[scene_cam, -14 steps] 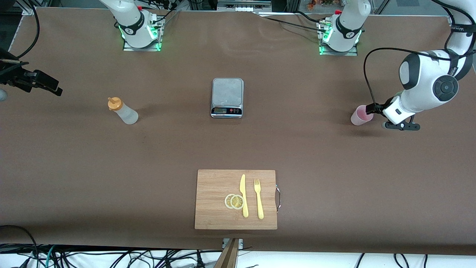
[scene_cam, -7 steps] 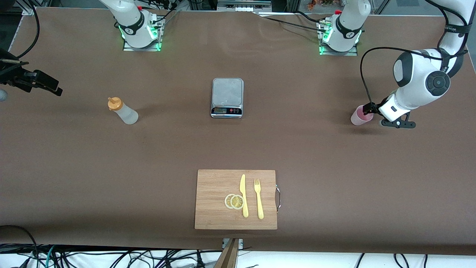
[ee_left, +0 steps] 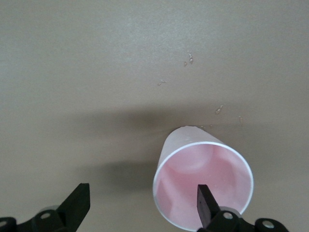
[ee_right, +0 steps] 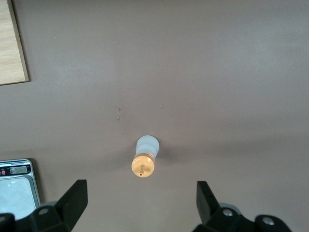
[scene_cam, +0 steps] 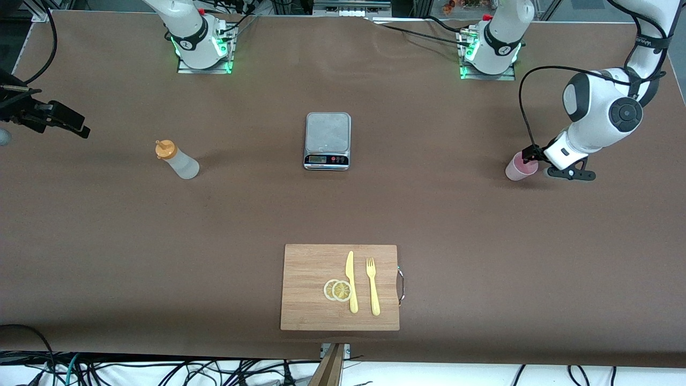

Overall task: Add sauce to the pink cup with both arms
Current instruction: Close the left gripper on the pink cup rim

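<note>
The pink cup (scene_cam: 519, 168) stands upright and empty near the left arm's end of the table. My left gripper (scene_cam: 536, 159) is low over it and open. In the left wrist view one finger (ee_left: 204, 205) is over the mouth of the cup (ee_left: 203, 183), the other is outside, and one side of the rim lies between them; the gripper (ee_left: 142, 193) touches nothing that I can see. The sauce (scene_cam: 178, 161) stands upright toward the right arm's end, orange cap on top. My right gripper (scene_cam: 75, 126) waits open, high beside it; its wrist view looks down on the bottle (ee_right: 145, 157) past the gripper (ee_right: 140, 193).
A grey scale (scene_cam: 327, 140) sits mid-table between bottle and cup, also in the right wrist view (ee_right: 17, 186). A wooden cutting board (scene_cam: 305, 279) near the front edge carries a yellow knife (scene_cam: 351, 281), a fork (scene_cam: 372, 287) and two lemon slices (scene_cam: 337, 290).
The left arm's hand has shifted a little toward the cup and the bases, still open. Cup, bottle and right arm have not moved.
</note>
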You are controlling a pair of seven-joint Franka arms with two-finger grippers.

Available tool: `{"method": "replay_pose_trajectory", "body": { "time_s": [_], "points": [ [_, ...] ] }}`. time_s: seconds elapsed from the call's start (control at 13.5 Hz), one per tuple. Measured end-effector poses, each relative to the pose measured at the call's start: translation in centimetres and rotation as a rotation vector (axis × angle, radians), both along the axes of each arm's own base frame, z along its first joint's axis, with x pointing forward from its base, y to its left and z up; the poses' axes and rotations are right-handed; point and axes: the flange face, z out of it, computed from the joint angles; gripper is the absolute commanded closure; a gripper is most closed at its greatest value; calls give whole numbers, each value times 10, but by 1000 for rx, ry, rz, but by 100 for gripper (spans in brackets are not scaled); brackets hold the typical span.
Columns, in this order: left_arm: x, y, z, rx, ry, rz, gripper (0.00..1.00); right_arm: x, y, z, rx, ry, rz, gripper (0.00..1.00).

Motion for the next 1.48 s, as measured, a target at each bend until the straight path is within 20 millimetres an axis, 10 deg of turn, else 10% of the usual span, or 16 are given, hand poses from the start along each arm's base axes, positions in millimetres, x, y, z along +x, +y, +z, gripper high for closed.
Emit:
{"method": "replay_pose_trajectory", "body": {
  "time_s": [0.37,0.74,1.19,1.48],
  "points": [
    [-5,0,-11,0,-1,-4,27,0,0,0,0,0,0,0],
    [-6,-9,-23,-18,16,4,100,0,0,0,0,0,0,0],
    [9,-18,-13,-40,-18,26,100,0,0,0,0,0,0,0],
    [45,-87,20,-99,-49,7,100,0,0,0,1,0,0,0]
  ]
}}
